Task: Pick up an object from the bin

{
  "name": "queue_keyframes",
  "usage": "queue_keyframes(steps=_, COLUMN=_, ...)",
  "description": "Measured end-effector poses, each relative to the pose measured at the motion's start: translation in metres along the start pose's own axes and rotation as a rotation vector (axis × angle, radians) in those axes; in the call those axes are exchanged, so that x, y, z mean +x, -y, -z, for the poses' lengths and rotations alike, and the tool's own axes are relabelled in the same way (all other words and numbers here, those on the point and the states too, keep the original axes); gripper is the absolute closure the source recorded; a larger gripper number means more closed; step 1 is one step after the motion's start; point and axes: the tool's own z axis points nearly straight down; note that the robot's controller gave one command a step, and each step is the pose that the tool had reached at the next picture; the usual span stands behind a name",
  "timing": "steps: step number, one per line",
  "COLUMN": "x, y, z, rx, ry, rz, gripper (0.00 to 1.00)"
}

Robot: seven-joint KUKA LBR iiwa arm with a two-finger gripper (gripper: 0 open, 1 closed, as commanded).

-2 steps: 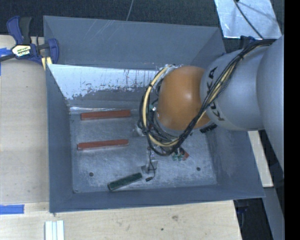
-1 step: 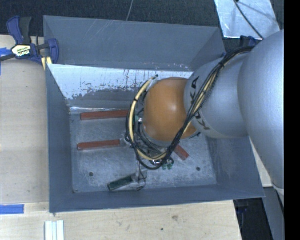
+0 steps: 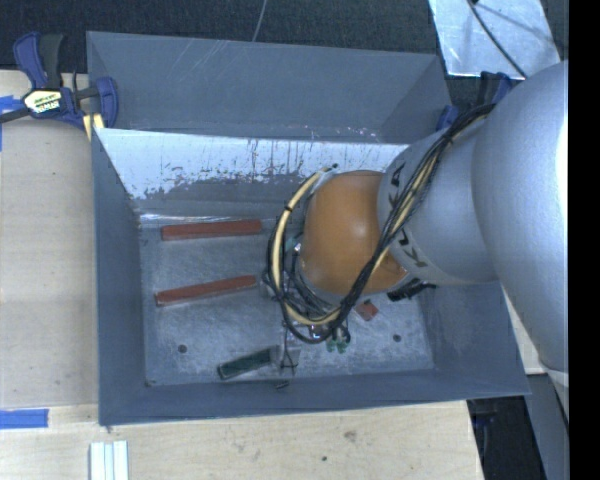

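Grey metal walls slope down to the floor of the bin (image 3: 120,268), and the arm (image 3: 500,188) comes in from the right, its orange cover (image 3: 342,230) wrapped in loops of cable (image 3: 280,258). Under that cover the pincer (image 3: 285,356) is low over the floor near the front wall, and from where I stand I cannot tell whether it is open or closed. Just to its left lies a dark green flat piece (image 3: 248,365), its near end right at the pincer's tip. Further left and back from the pincer lie two reddish-brown bars, one (image 3: 207,290) nearer and one (image 3: 212,230) beyond it by the far wall. A small reddish scrap (image 3: 367,310) lies to the pincer's right.
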Motion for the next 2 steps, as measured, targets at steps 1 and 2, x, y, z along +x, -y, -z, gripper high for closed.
queue_keyframes(steps=1, x=0.0, y=0.0, z=-0.001, rx=0.002, ry=-0.002, rz=0.001, gripper=0.0)
queue_keyframes(steps=2, x=-0.034, y=0.022, z=0.002, rx=-0.002, ry=0.008, rz=0.227, gripper=1.0)
